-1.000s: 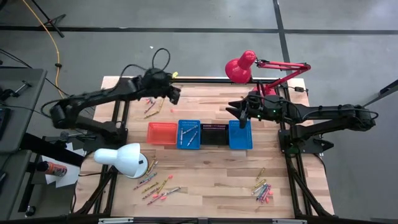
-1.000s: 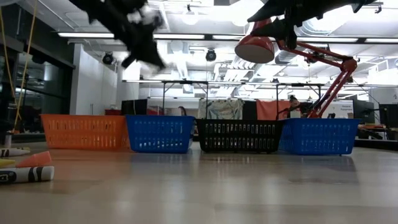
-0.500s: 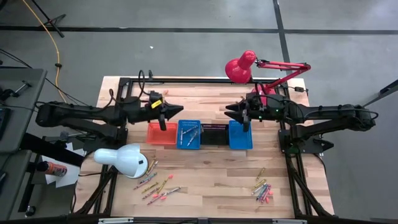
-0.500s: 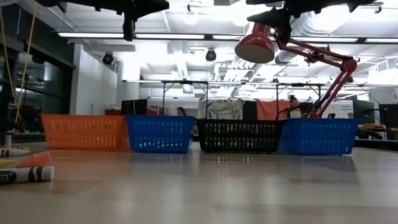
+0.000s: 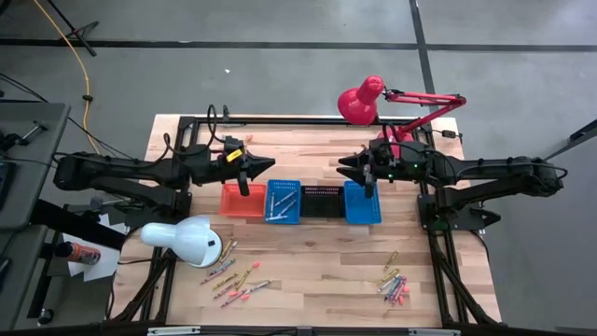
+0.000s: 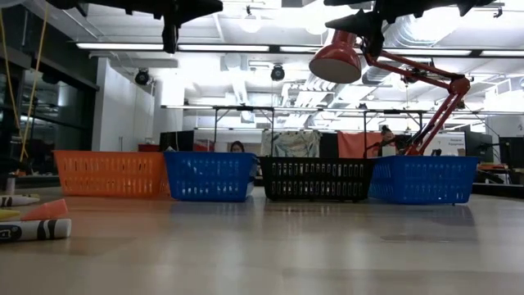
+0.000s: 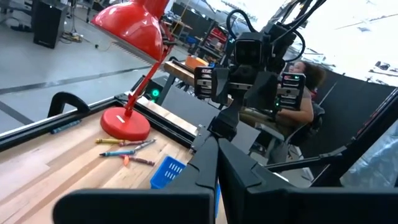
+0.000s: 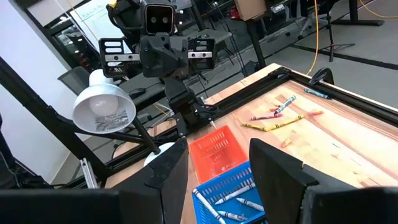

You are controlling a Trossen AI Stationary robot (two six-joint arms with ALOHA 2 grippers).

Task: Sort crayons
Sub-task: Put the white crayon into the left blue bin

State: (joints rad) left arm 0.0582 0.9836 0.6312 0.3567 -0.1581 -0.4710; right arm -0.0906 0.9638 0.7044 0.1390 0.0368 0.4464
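My left gripper is shut and points level toward the table's right, high above the orange basket. In the left wrist view I see nothing between its fingers. My right gripper faces it, open and empty, above the black basket and the right blue basket. The left blue basket holds a few crayons. Loose crayons lie on the table at the near left, near right, far left and by the red lamp's base.
The baskets stand in a row across the table's middle. A red desk lamp stands at the far right and a white one at the near left. A black frame rail runs along the far edge. A person sits beyond the table.
My left gripper has swung away from the crayons at the far left toward the near edge, tipped up to level, and come to rest above the orange basket. It has held still there for the last half second and stayed shut.
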